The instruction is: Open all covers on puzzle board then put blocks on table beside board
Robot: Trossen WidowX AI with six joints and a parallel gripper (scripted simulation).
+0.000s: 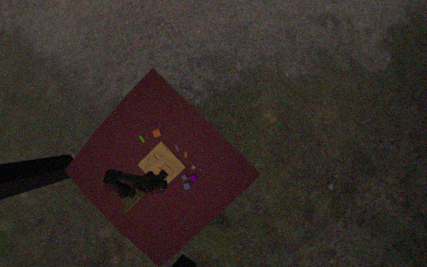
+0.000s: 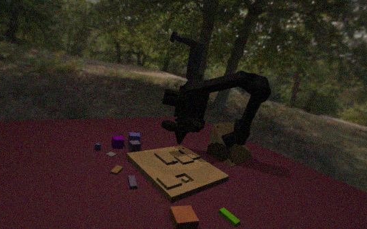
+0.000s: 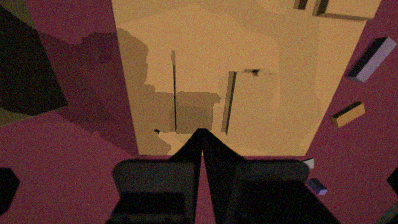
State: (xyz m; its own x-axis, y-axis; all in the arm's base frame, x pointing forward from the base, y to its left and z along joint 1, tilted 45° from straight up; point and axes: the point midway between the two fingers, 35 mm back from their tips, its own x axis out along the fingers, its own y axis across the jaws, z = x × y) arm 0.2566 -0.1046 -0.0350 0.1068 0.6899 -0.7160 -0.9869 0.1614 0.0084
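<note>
The wooden puzzle board [image 1: 161, 148] [image 2: 205, 173] [image 3: 295, 55] lies on the table. In the exterior view, a raised wooden cover [image 2: 170, 183] is near its front corner, beside an open square well [image 2: 184, 176] with a small light piece inside. Two more raised covers, one on the left [image 2: 166, 158] and one on the right [image 2: 185, 159], are toward the back, with a darker patch between them; shadow hides whether it is a well. My gripper [image 2: 179, 142] [image 3: 201, 132] is shut and empty, its tips above the board's back edge, not touching it.
Beside the board lie a purple cube [image 2: 117, 142], two blue-grey cubes, a small blue cube [image 2: 98, 146], a flat grey piece [image 2: 111, 154], a tan piece [image 2: 117, 169] and a lilac bar [image 2: 132, 181]. An orange block [image 2: 184, 214] and green bar [image 2: 229, 217] lie in front.
</note>
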